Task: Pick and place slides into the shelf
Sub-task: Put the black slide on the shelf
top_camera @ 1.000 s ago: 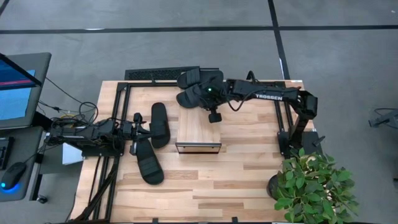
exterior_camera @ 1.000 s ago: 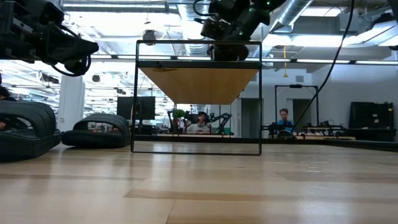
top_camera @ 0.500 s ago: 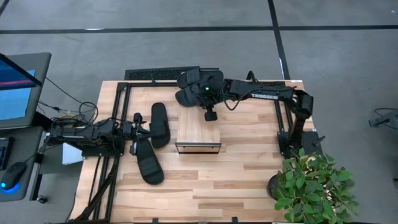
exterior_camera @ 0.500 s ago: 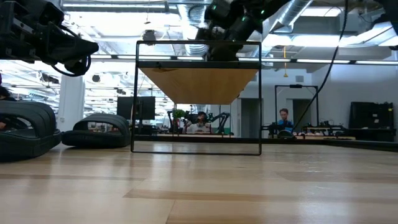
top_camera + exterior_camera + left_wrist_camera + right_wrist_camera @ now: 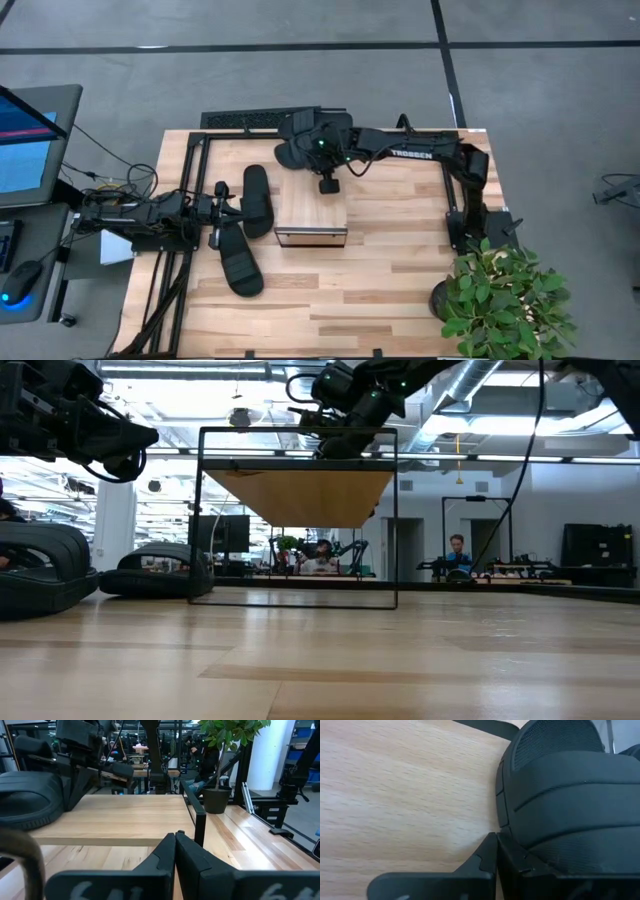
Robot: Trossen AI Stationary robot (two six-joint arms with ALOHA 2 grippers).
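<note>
The shelf (image 5: pixel 312 205) is a low light-wood rack with a dark frame, standing mid-table; the low view shows it as an open frame (image 5: pixel 297 520). Two black slides (image 5: pixel 298 128) (image 5: pixel 294 153) lie at its far edge. Two more (image 5: pixel 257 198) (image 5: pixel 240 262) lie to its left on their soles. My right gripper (image 5: pixel 322 160) is shut, above the shelf's far edge (image 5: pixel 338 438), beside a slide (image 5: pixel 560 805). My left gripper (image 5: pixel 231 209) is shut, between the two left slides, and points at the shelf (image 5: pixel 125 820). My right gripper's shut fingertips (image 5: pixel 496 842) meet the edge of a slide's sole just beside its ribbed strap (image 5: pixel 503 822), coming slanting down from above. The slide lies flat on light wood. Whether the fingertips also press on that wood, I cannot tell.
A potted plant (image 5: pixel 505 300) stands at the table's near right corner, beside the right arm's base (image 5: pixel 470 205). Dark frame rails (image 5: pixel 185 190) run along the table's left side. A monitor (image 5: pixel 30 140) sits off the left edge. People sit in the room beyond (image 5: pixel 322 555).
My right gripper has moved toward the table's left and a little toward the far edge, staying shut. The shelf has slid a short way toward the table's left with it. The two far slides have shifted left as well.
</note>
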